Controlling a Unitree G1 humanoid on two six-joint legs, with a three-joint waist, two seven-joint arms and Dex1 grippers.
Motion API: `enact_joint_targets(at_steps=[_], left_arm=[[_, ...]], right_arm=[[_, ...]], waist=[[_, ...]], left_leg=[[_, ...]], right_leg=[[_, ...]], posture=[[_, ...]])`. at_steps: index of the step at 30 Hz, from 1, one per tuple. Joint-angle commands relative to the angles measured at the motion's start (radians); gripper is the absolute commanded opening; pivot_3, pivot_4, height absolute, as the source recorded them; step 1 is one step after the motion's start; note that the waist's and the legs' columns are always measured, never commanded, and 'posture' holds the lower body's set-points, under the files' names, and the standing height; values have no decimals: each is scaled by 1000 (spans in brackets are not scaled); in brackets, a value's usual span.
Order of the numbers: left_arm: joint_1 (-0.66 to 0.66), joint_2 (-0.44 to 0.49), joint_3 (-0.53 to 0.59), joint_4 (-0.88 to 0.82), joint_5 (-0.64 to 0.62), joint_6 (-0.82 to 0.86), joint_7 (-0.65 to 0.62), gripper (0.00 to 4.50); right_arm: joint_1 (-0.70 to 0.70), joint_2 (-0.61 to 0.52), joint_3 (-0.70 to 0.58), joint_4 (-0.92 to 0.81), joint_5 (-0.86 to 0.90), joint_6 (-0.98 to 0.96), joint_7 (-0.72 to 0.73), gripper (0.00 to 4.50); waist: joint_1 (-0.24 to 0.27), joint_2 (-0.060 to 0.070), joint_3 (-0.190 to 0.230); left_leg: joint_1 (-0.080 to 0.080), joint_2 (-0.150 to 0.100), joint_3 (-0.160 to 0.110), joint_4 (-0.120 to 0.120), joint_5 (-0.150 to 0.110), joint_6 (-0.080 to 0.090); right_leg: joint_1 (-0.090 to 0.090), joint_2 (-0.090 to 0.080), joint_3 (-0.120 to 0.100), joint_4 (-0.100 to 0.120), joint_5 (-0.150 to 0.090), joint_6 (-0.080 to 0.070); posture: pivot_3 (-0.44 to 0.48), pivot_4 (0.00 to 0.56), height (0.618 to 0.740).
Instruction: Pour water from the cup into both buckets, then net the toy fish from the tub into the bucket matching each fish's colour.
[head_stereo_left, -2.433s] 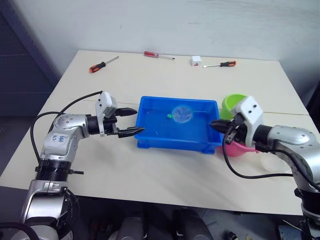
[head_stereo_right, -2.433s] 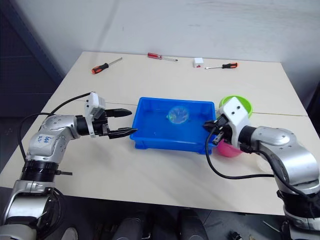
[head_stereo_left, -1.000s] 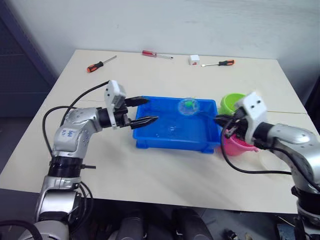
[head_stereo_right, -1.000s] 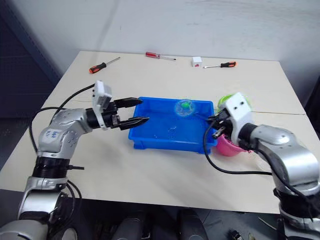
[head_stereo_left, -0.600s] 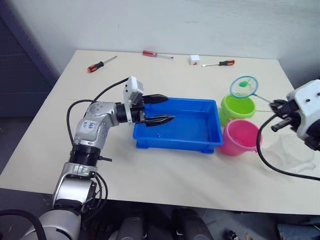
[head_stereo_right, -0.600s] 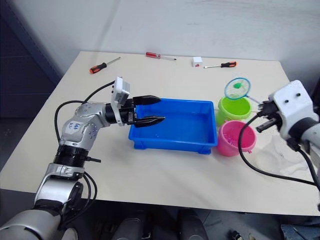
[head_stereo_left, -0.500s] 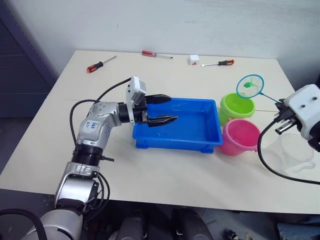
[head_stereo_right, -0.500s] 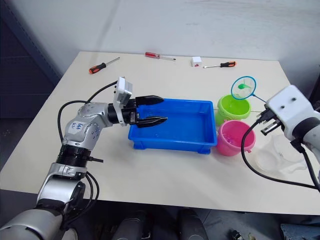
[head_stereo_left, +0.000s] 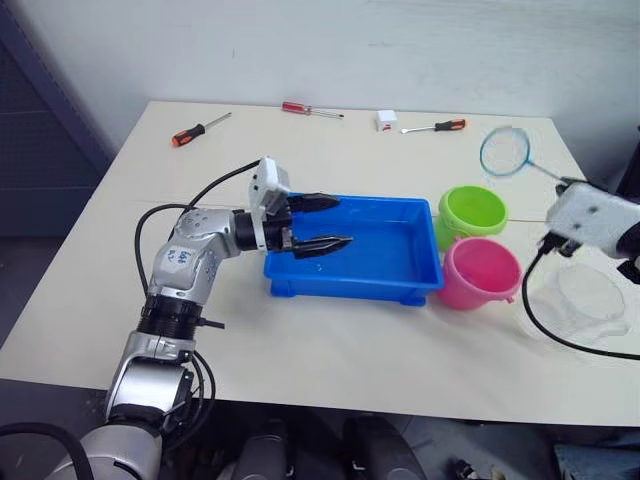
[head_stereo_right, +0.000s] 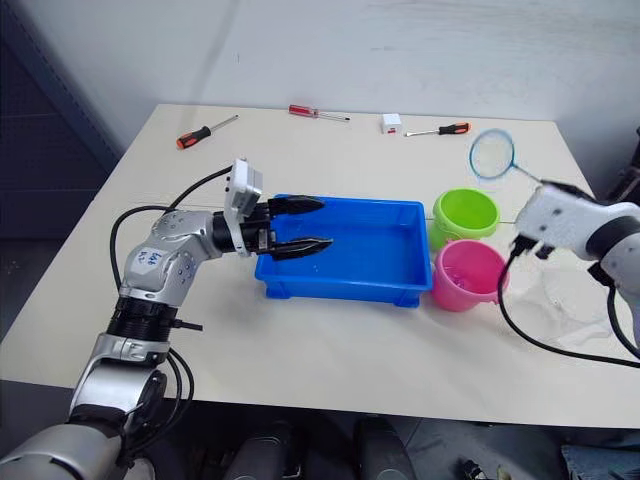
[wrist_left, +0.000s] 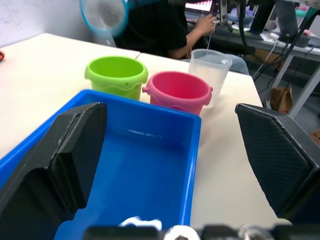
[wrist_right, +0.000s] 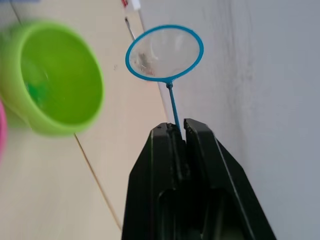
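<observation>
The blue tub (head_stereo_left: 400, 272) sits mid-table. My left gripper (head_stereo_left: 336, 222) hovers open over its left end, fingers (wrist_left: 65, 155) wide apart and empty. Right of the tub stand the lime green bucket (head_stereo_left: 472, 212) and, nearer me, the pink bucket (head_stereo_left: 480, 272). The clear cup (head_stereo_left: 585, 300) stands right of the pink one. My right gripper (wrist_right: 179, 129) is shut on the thin handle of the net (head_stereo_left: 503, 150), whose blue hoop is held in the air beyond the green bucket, its mesh looking empty. A small green fish-like blur (wrist_right: 35, 91) lies inside the green bucket.
One red-handled and two orange-and-black-handled screwdrivers (head_stereo_left: 200, 128) (head_stereo_left: 312, 108) (head_stereo_left: 435, 126) and a small white box (head_stereo_left: 386, 119) lie along the table's far edge. A person (wrist_left: 155, 25) sits at a desk beyond the table's right side.
My right gripper has swung the net up and back, from over the green bucket to beyond it; the green fish no longer shows in the mesh. The left gripper holds over the tub.
</observation>
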Motion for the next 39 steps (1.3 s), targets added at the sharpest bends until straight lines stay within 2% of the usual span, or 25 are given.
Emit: enact_joint_targets(at_steps=[1,5,8,10,13,18,20,21,23,25,26,29,32,35,39], left_arm=[[55,91,26,-138,-72,81,-79,4432],[177,247,55,-276,-127,164,-150,4432],[266,313,71,-329,-110,163,-137,4432],[341,342,90,-363,-97,160,-113,4432],[417,369,104,-399,-84,151,-83,4432],[510,380,120,-427,-57,123,-27,4432],[525,376,130,-439,-63,127,-5,4432],[528,370,136,-443,-67,130,11,4500],[533,367,147,-449,-74,131,32,4500],[528,363,164,-444,-92,144,45,4500],[518,360,179,-432,-110,157,49,4500],[493,352,207,-404,-144,182,60,4500],[440,350,237,-312,-147,183,73,4500],[370,347,257,-205,-129,148,73,4500],[327,348,242,-139,-98,100,55,4500]], right_arm=[[0,41,-109,-189,343,209,136,0],[74,81,-141,-319,653,376,249,0],[162,70,-65,-371,666,355,342,0],[199,85,29,-383,619,305,373,0],[228,107,154,-365,515,205,403,0],[221,131,389,-201,227,-35,424,0],[206,142,439,-147,156,-98,419,0],[198,146,460,-120,125,-123,420,842],[183,163,479,-70,67,-181,396,1529],[177,180,451,-64,78,-177,375,2447],[193,176,403,-94,113,-142,366,3041],[248,167,287,-175,199,-57,350,4399],[398,200,29,-278,358,55,315,4460],[551,269,-282,-255,460,117,270,4460],[676,303,-484,-243,478,134,262,4460]], waist=[[0,0,0],[2,0,0],[4,0,0],[5,0,0],[2,0,0],[1,0,0],[1,0,0],[1,0,0],[1,0,0],[1,0,0],[1,0,0],[3,0,0],[20,0,0],[30,0,-1],[25,-1,-1]], left_leg=[[0,0,0,-1,0,0],[0,0,-2,-1,0,0],[5,0,-2,-2,-2,4],[9,0,-2,-3,-6,10],[15,0,-2,-6,-8,11],[16,0,-2,-7,-8,10],[16,0,-2,-8,-8,10],[16,0,-2,-9,-7,10],[17,0,-2,-10,-7,9],[17,0,-2,-10,-7,9],[17,0,-2,-10,-7,8],[17,0,-2,-12,-6,8],[17,0,-3,-13,-6,8],[17,0,-3,-15,-6,8],[17,-1,-2,-16,-6,8]], right_leg=[[0,0,0,0,0,0],[1,-1,-1,-2,0,0],[7,-2,-1,-10,0,0],[12,-3,-1,-13,0,0],[19,-3,-1,-18,0,0],[19,-3,-1,-18,0,0],[19,-3,-1,-18,0,-1],[19,-3,-1,-18,0,-1],[18,-3,-1,-18,-1,-1],[18,-3,-2,-18,-1,-1],[18,-3,-2,-17,-1,-1],[18,-3,-2,-17,-1,-1],[18,-3,-3,-18,-1,-1],[20,-3,-4,-18,-1,-1],[21,-3,-3,-19,0,-1]], posture=[[0,150,740],[0,150,740],[0,150,740],[0,150,740],[0,150,740],[0,150,740],[0,150,740],[0,150,740],[0,150,740],[0,150,740],[0,150,740],[0,150,740],[0,150,740],[0,150,740],[0,150,740]])
